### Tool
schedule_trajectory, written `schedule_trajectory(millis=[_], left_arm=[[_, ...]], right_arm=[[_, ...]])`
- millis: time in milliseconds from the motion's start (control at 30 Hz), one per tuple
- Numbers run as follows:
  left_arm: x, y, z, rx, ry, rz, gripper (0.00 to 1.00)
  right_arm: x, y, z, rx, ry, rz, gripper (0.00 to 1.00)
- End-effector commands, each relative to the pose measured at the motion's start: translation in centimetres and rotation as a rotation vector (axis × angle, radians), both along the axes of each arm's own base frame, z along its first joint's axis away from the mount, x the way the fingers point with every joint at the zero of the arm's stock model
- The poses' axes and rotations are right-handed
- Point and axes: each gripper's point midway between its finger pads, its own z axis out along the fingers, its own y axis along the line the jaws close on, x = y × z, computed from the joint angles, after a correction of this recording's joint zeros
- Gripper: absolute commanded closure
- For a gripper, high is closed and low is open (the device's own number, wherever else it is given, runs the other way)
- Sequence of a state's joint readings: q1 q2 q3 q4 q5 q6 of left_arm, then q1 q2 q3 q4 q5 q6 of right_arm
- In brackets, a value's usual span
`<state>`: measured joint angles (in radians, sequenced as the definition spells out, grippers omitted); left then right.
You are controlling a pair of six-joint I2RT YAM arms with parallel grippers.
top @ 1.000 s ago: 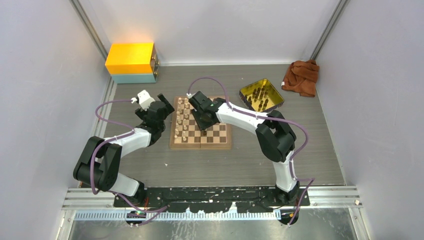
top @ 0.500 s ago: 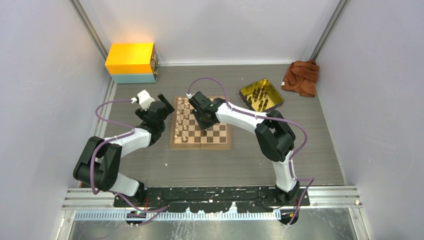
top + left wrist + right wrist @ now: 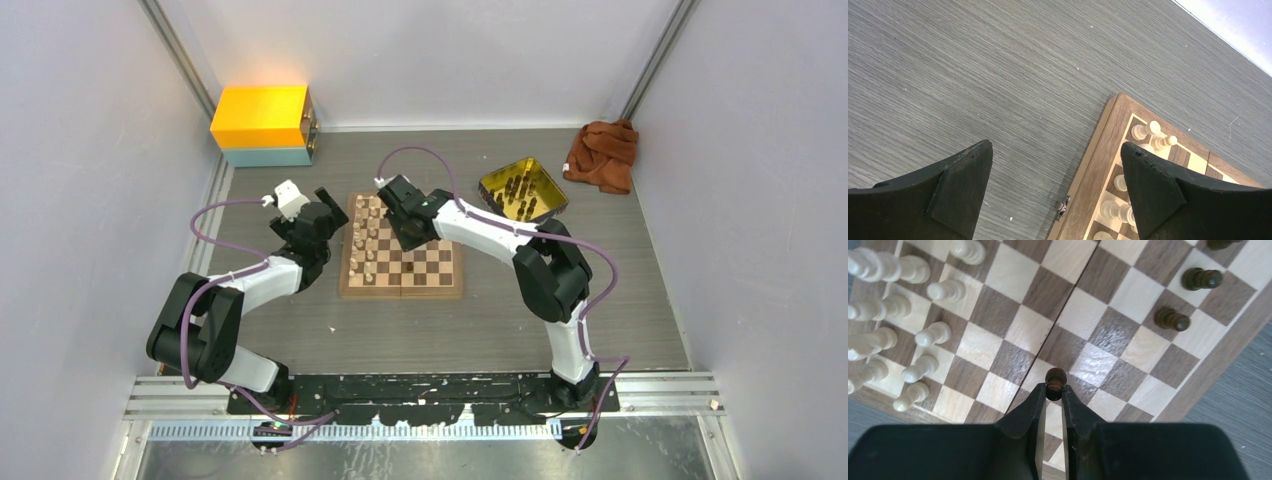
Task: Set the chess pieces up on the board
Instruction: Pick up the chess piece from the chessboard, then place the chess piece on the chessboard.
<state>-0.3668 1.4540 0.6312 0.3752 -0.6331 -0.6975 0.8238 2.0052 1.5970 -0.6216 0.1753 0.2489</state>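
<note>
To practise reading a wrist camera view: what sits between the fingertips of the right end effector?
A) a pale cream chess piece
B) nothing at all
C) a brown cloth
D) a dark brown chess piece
D: in the right wrist view the right end effector has its fingertips closed on either side of a dark brown piece, over the board near its centre seam.
</note>
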Motion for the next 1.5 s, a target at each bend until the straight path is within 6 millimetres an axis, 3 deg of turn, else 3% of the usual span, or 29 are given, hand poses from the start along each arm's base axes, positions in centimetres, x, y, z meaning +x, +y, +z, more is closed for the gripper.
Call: schedule_trajectory(millis=[0, 233, 400, 1467], left_arm=[[0.2, 0.4, 1.5, 0.008, -0.055, 0.029, 0.01], [0.3, 0.4, 1.7, 0.005, -0.059, 0.028, 0.01], [0.3, 0.4, 1.5, 0.007, -0.053, 0.027, 0.01], [0.3, 0.4, 0.9, 0.013, -0.043, 0.027, 0.01]], right_arm=[[2.4, -1.3, 4.4, 0.038, -0.097, -0.060, 0.94], [4.5, -4.2, 4.1, 0.040, -0.091, -0.149, 0.94], [5.3, -5.1, 3.4, 0.042, -0.073, -0.174, 0.94], [6.0, -4.6, 0.3, 0.056, -0.004, -0.180, 0.94]])
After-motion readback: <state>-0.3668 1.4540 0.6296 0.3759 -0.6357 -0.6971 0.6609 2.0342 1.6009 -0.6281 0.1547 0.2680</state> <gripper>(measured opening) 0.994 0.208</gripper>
